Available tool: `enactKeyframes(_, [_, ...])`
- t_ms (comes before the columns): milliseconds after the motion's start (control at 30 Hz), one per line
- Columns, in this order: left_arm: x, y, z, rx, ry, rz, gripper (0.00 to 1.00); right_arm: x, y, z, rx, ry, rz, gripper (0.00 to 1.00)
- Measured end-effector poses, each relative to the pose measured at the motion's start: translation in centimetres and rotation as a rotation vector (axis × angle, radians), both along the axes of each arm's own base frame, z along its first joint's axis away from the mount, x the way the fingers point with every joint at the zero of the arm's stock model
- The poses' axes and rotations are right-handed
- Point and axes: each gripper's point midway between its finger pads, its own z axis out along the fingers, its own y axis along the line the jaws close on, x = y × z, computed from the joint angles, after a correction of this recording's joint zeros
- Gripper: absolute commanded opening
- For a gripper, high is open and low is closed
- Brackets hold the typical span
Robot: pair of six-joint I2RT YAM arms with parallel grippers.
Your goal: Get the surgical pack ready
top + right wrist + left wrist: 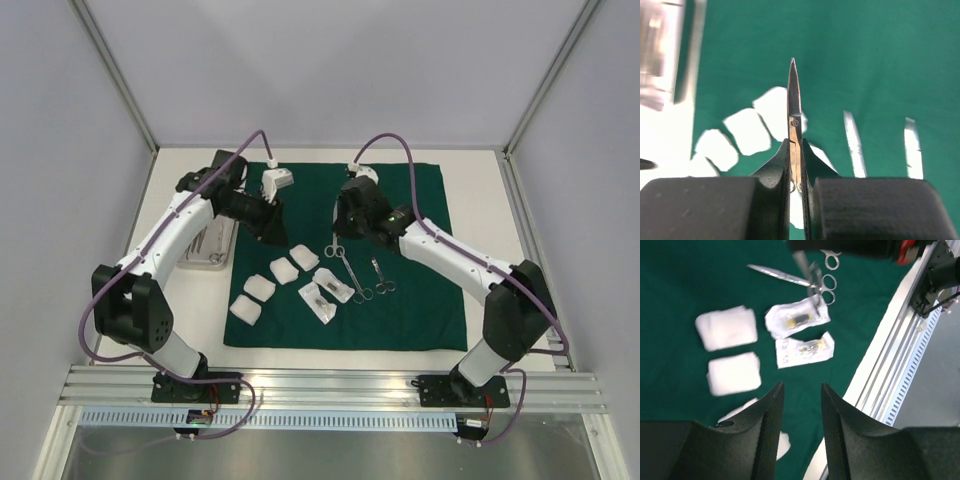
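**Firmly clamped: right gripper holds a pointed instrument above the cloth**

Spread flat across the middle of the table, the green cloth point(420, 200) carries most of the pack. The right gripper point(794, 145) is closed tight on a slim pointed instrument point(792, 100). Its tip sticks out past the fingers and hangs over the cloth, toward the far side of the centre.

The left gripper point(801, 387) has its fingers point(767, 430) parted with nothing between them. It hangs over the left part of the cloth, above the gauze.

Four white gauze squares point(260, 288) lie in a slanting row on the cloth, running from near-left up toward the centre. Just right of them lie two white packets point(332, 285), side by side and close together. Right of the packets, scissors point(352, 272) lie on the cloth with their rings toward the near side. A shorter ringed instrument point(384, 278) lies just beyond them to the right.

The steel tray point(214, 264) sits off the cloth, on the bare table by its left edge and partly under the left arm. Something thin and metallic lies in it, too small to make out.
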Motion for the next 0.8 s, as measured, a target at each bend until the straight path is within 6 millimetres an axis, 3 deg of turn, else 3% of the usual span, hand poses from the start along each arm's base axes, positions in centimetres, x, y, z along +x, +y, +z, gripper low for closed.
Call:
enactKeyframes(133, [-0.9,-3.7,-0.1,-0.014,-0.013,-0.07,0.48,-0.1,3.0,1.6,0.066,-0.036,0.03,0.0])
enactKeyframes(300, [-1.0,-6.4,-0.6,-0.027,-0.023,-0.105,0.5,-0.1,4.2,1.4,0.099,-0.028,0.032,0.0])
enactKeyframes(800, [0.8,-6.1,-3.4,0.059,-0.068,-0.051,0.48,-0.1,5.1,1.4,0.143,-0.014,0.033,0.0])
